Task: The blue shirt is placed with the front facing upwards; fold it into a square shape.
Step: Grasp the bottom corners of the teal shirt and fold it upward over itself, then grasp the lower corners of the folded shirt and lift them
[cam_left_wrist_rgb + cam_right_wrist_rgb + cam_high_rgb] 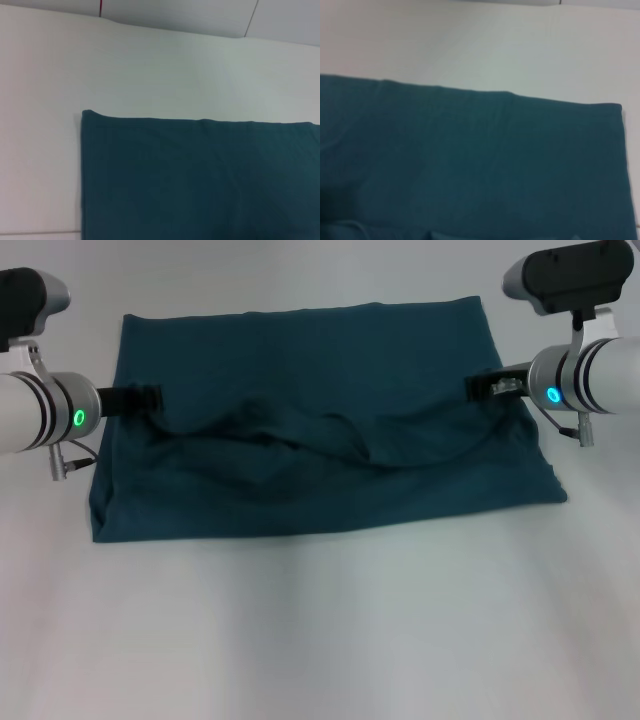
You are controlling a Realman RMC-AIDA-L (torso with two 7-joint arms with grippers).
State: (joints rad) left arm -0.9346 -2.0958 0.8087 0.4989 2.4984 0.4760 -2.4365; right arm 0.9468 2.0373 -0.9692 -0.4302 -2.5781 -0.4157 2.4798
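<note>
Two end effectors sit at the sides of the blue shirt [320,420], one on each edge. The shirt lies flat on the white surface [320,640], in the middle and toward the far side. It looks like a wide block now, with no sleeves sticking out and no print showing, so I think it is already folded partly and its plain side faces up.

The left end effector [150,398] is at the shirt's left edge, about halfway between near and far. The right end effector [478,388] is at the right edge, about the same way along. A wavy edge of cloth runs across the shirt from one to the other and sags in the middle. That makes me think each one is gripping a corner of a top layer, but I cannot tell if the fingers are closed on the cloth or just beside it.

Holding both sides at once would keep the layer straight as it folds over. The far edge is neat and straight in both wrist views. The near right corner sticks out a bit, so the block is not a tidy square yet.
</note>
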